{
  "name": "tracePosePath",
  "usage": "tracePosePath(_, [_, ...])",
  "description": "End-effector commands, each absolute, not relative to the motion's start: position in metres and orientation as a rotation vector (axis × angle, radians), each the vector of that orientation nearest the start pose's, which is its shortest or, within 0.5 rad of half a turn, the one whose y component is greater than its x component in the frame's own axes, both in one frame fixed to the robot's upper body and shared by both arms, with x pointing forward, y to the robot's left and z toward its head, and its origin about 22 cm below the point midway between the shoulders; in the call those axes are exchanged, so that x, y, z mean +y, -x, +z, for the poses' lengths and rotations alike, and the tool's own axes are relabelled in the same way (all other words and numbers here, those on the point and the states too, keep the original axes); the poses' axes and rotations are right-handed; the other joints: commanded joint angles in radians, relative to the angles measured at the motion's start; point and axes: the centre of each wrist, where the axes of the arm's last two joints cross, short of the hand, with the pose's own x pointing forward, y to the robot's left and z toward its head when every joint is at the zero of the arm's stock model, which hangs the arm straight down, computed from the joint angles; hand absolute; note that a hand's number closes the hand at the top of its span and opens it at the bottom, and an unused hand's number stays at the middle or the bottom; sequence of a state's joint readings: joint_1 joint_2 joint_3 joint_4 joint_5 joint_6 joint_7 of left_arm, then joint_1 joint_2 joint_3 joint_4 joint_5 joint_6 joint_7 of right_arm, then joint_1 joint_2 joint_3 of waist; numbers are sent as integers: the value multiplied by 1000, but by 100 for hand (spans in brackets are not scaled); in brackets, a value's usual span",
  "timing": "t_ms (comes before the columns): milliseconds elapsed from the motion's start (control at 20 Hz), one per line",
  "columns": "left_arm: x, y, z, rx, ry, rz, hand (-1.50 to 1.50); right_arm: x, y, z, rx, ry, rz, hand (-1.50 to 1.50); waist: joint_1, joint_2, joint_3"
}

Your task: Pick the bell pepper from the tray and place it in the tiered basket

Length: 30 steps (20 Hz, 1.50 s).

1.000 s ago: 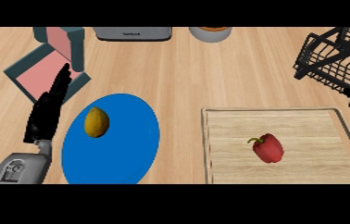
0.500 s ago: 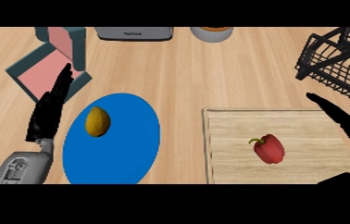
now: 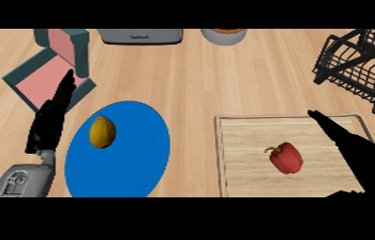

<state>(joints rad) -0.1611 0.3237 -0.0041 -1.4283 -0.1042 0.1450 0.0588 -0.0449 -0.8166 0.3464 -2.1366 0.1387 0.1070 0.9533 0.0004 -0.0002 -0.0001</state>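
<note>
The bell pepper is red with a small green stem, and it lies on the wooden tray, a little to the left of the tray's middle and about halfway down its visible part. The right hand comes in from the lower right corner and is over the right side of the tray. Its fingers are stretched out straight and point up and to the left, and the thumb is spread apart from them at the lower edge, so the hand grasps nothing. It is near the pepper, on the pepper's right, but there is a strip of bare wood between them and they do not touch. The tiered basket is made of black wire and stands at the upper right edge of the view, with its lower end close to the tray's far right corner. The left hand rests at the left edge of the view with its fingers straight and pointing up, and it also holds nothing. Just beside it lies a blue plate with a yellow-brown fruit on its left part. Behind the left hand there is a teal and pink box. At the far edge of the counter stand a grey appliance and a grey bowl.
</note>
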Motion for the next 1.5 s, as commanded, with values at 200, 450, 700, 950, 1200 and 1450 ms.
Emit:
tracePosePath(200, [300, -279, 27, -1545, -441, -235, 0, -247, -193, 138, -960, 774, 939, -150, -2, 0, 0])
tracePosePath(450, [303, -282, 33, -1532, -444, -241, 0, -217, -186, 123, -976, 803, 974, -150, 1, 0, 0])
tracePosePath(700, [301, -284, 26, -1532, -432, -240, 0, -207, -181, 127, -947, 799, 956, -150, -2, 0, 0])
tracePosePath(950, [293, -284, 21, -1550, -437, -232, 0, -211, -206, 123, -907, 779, 948, -150, 1, 1, 0])
tracePosePath(1200, [298, -280, 49, -1532, -462, -229, 0, -240, -197, 103, -901, 770, 951, -150, -3, 0, 0])
tracePosePath(1450, [302, -279, 44, -1534, -436, -228, 0, -227, -205, 111, -890, 760, 959, -150, -2, 0, 0])
